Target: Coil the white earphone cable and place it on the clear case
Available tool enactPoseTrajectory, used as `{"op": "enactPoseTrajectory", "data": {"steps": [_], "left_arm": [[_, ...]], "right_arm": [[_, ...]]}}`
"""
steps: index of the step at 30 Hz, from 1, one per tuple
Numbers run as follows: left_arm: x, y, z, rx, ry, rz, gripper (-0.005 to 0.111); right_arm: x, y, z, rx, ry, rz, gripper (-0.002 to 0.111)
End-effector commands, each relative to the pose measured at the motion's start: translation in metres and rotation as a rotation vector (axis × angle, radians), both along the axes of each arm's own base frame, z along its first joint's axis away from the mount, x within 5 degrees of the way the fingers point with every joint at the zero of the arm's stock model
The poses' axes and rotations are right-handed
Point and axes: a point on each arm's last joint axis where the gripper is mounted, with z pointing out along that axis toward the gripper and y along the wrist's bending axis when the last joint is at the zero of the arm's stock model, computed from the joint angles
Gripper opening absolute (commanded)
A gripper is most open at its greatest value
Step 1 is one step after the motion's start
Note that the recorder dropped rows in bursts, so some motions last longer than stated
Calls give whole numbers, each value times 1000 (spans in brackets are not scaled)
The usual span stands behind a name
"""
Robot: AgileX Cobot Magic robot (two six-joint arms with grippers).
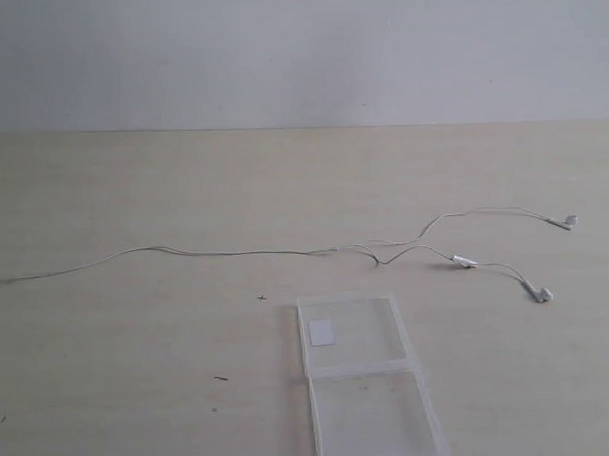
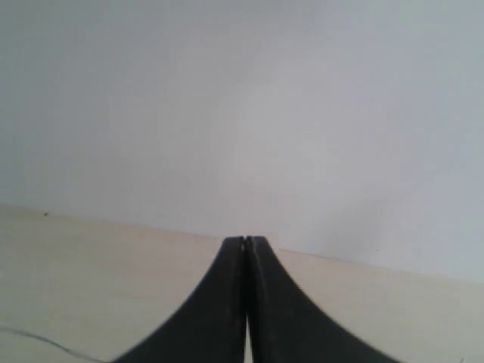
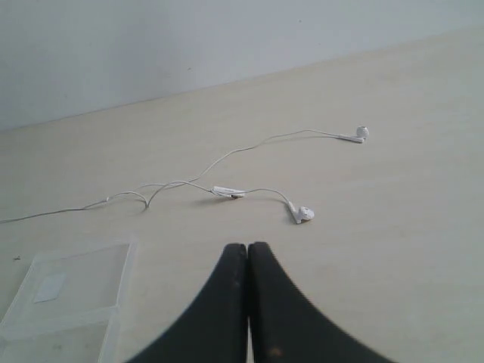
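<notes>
Stretching uncoiled, white earphone cable [image 1: 234, 253] lies apart from clear case [image 1: 370, 415].

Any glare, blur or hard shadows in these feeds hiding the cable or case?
Exterior view: flat, washed-out light, no glare, white earphone cable faint, clear case low-contrast. Left wrist view: mostly wall, soft. Right wrist view: cable clearer, slight shadows beneath.

The cable [image 1: 244, 252] lies stretched across the bench [image 1: 100, 361], uncoiled, its two earbuds well apart. The opened case [image 1: 369, 390] lies near it, not touching.
</notes>
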Motion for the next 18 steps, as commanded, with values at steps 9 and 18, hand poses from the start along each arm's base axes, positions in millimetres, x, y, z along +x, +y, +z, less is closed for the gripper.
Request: {"op": "enactPoseTrajectory", "data": {"steps": [9, 18], "left_arm": [[111, 5, 75, -73, 51, -173, 0], [277, -1, 106, 287, 405, -397, 0]], "right_arm": [[0, 0, -1, -5, -7, -6, 0], [0, 0, -1, -1, -6, -6, 0]]}}
